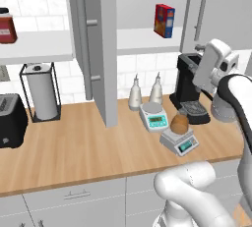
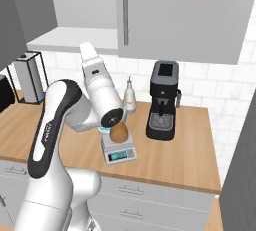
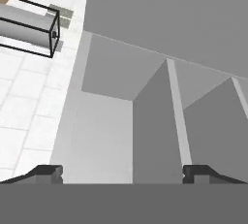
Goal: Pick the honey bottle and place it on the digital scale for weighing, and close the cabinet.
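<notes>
Honey bottle (image 1: 180, 123): resting on the digital scale (image 1: 180, 141), on the wooden counter (image 1: 74, 147).
Cabinet (image 1: 96, 49): left door swung out over the counter; right door shut.
Left base view extras: red-and-blue box (image 1: 164, 20) on the cabinet shelf, white scale (image 1: 153, 116), two white bottles (image 1: 135, 93) behind it, paper towel holder (image 1: 41, 92).
Right base view extras: my forearm hides part of the scale; coffee machine (image 2: 163, 100) just beside it.
My gripper (image 3: 123, 174): fingertips spread wide, nothing between them.
My hand: raised, facing the cabinet.
</notes>
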